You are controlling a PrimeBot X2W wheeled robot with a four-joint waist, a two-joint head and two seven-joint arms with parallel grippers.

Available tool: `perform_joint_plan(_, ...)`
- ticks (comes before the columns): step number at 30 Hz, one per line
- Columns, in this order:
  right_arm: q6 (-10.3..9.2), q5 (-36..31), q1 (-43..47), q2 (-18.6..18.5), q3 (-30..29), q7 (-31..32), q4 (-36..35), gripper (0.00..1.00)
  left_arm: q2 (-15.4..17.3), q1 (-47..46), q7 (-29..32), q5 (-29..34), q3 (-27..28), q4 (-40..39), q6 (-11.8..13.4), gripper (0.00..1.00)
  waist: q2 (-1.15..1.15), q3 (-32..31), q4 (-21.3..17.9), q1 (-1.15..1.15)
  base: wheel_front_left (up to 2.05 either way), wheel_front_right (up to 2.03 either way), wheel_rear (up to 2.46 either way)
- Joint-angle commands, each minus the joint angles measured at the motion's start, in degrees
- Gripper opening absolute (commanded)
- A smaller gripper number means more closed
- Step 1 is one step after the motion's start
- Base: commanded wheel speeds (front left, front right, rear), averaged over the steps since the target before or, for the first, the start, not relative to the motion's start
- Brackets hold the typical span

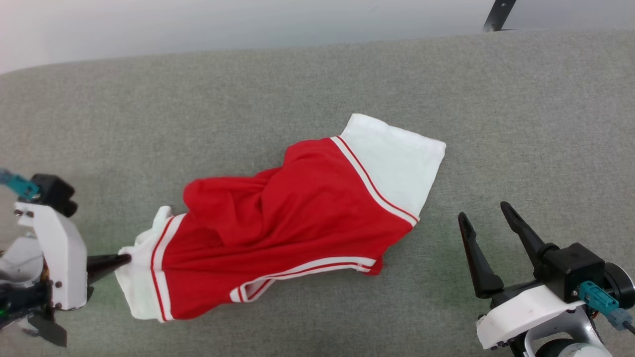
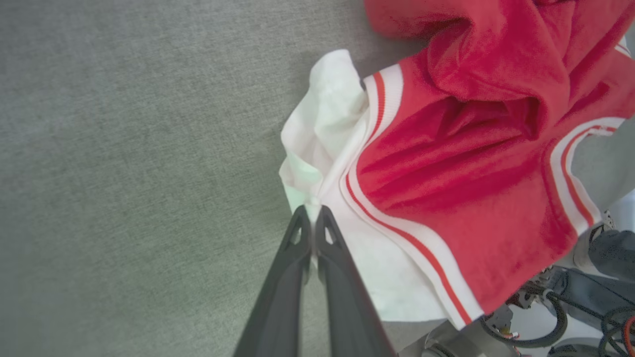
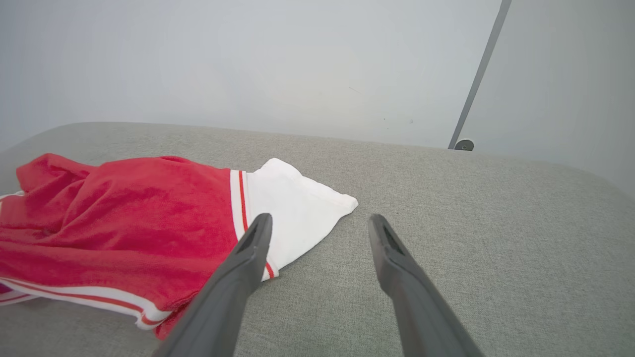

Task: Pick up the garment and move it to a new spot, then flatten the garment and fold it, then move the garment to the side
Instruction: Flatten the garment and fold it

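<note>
The garment (image 1: 292,218) is a red shirt with white sleeves and striped trim, lying crumpled in the middle of the grey cushioned surface (image 1: 317,89). My left gripper (image 1: 128,258) sits at the lower left, shut on the edge of the garment's white left sleeve (image 2: 322,148). In the left wrist view the two fingers (image 2: 297,238) press together on a pinch of white cloth at the left gripper (image 2: 312,210). My right gripper (image 1: 486,210) stands open at the lower right, just off the other white sleeve (image 3: 292,208), with nothing between its fingers (image 3: 253,238).
The grey surface ends at a pale wall (image 1: 248,20) along the far edge. A dark metal leg (image 1: 498,15) stands at the back right. Bare cushion lies left of, behind and right of the garment. Cables and robot parts (image 2: 585,307) lie at the near edge in the left wrist view.
</note>
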Motion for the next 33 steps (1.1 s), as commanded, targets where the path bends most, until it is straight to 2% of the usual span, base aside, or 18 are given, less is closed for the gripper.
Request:
perform_joint_plan(1, -0.09, -0.21, 0.51, 0.12, -0.02, -0.05, -0.07, 1.00, -0.12, 0.77, -0.38, -0.77, 0.22, 0.35, 0.23, 0.07, 0.00, -0.10, 0.06, 0.00, 0.00, 0.00, 0.00)
perform_joint_plan(3, -0.09, -0.04, 0.48, 0.10, -0.02, -0.07, 0.12, 1.00, -0.22, 1.67, -1.58, -1.38, 0.45, 1.10, 0.23, 0.09, 0.00, -0.27, 0.10, 0.00, 0.00, 0.00, 0.00)
perform_joint_plan(4, -0.09, 0.01, 0.48, 0.01, -0.05, -0.06, 0.16, 1.00, -0.27, 2.15, -2.11, -1.98, 0.65, 1.47, 0.30, 0.14, 0.00, -0.31, 0.12, 0.00, 0.00, 0.00, 0.00)
perform_joint_plan(5, -0.09, 0.05, 0.51, -0.09, -0.10, -0.05, 0.24, 1.00, -0.35, 2.54, -2.52, -2.23, 0.65, 1.75, 0.34, 0.30, 0.00, -0.40, 0.16, 0.00, 0.00, 0.00, 0.00)
perform_joint_plan(7, -0.09, 0.10, 0.62, -0.25, -0.18, 0.07, 0.29, 1.00, -0.49, 3.45, -2.86, -2.68, 0.42, 2.31, 0.29, 0.45, 0.00, -0.53, 0.26, 0.00, 0.00, 0.00, 0.00)
perform_joint_plan(9, -0.09, 0.14, 0.68, -0.38, -0.16, 0.19, 0.27, 1.00, -0.71, 3.66, -3.46, -2.30, 0.31, 2.84, 0.28, 1.00, 0.00, -0.67, 0.34, 0.00, 0.00, 0.00, 0.00)
perform_joint_plan(17, -0.09, 0.58, 0.70, -1.38, -0.30, 1.24, 0.38, 1.00, -1.02, 2.91, -8.88, 0.48, 1.61, 2.44, -0.02, 1.00, 0.00, -2.14, 0.61, 0.00, 0.00, 0.00, 0.00)
perform_joint_plan(22, -0.09, 0.88, 0.41, -3.23, -0.47, 2.84, 0.48, 1.00, -1.86, 4.53, -18.83, 4.56, 3.02, 0.26, 2.05, 1.00, 0.00, -3.80, 1.18, 0.00, 0.00, 0.00, 0.00)
perform_joint_plan(25, -0.09, 1.48, 0.53, -4.58, -0.90, 4.47, 0.66, 1.00, -3.08, 6.98, -27.06, 7.18, 3.58, -1.46, 4.58, 1.00, 0.00, -4.82, 2.04, 0.00, 0.00, 0.00, 0.00)
perform_joint_plan(29, -0.09, 3.32, 0.60, -7.00, -0.82, 8.42, 1.51, 1.00, -5.19, 12.13, -37.48, 8.37, 4.42, -4.31, 9.14, 1.00, 0.00, -6.25, 3.53, 0.00, 0.00, 0.00, 0.00)
perform_joint_plan(33, -0.09, 6.05, 0.10, -9.86, -0.01, 15.15, 2.93, 1.00, -8.87, 18.42, -41.07, 10.46, 7.48, -6.95, 14.36, 1.00, 0.00, -7.52, 5.66, 0.00, 0.00, 0.00, 0.00)
